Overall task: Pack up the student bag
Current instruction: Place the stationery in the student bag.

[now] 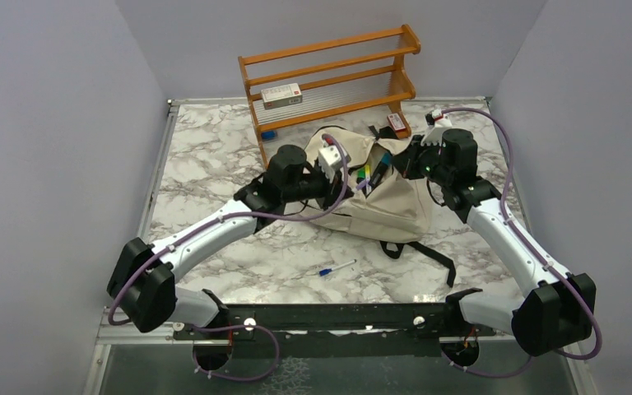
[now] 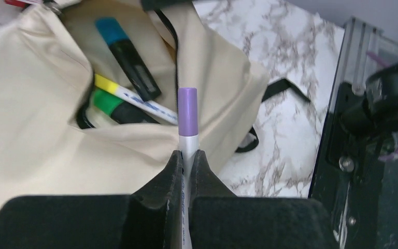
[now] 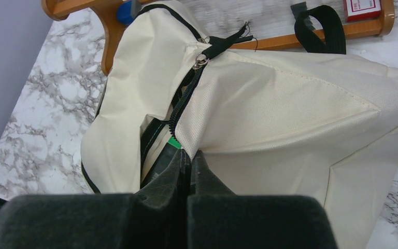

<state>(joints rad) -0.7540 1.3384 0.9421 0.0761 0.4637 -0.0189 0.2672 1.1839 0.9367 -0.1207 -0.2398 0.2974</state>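
Dropping the purple-capped marker (image 2: 187,116) into the student bag (image 1: 387,206) looks to be the step in hand, and doing it well means carrying the tip past the fabric lip before letting go, so that it slides down among the other pens and does not catch on the near edge and roll out. The left gripper (image 2: 186,155) is clamped on the marker's white barrel, cap pointing forward, just short of the mouth of the bag. The right gripper (image 3: 189,155) is pinched shut on the cream fabric beside the black zipper (image 3: 184,104), holding the opening up; it should hold that lip taut and high until the marker is inside, since the soft cloth would likely sag closed otherwise. The bag lies in the middle of the marble table (image 1: 214,164), just in front of the wooden rack (image 1: 329,62). Its open pocket holds a blue-capped black marker (image 2: 127,57), a yellow-capped white pen (image 2: 134,98) and a green-capped marker (image 2: 109,104), lying crossed over one another. The rack carries a small white box (image 1: 281,95) on a shelf and a red box (image 1: 396,123) low at its right end. A blue pen (image 1: 337,268) lies loose on the table nearer the arm bases.
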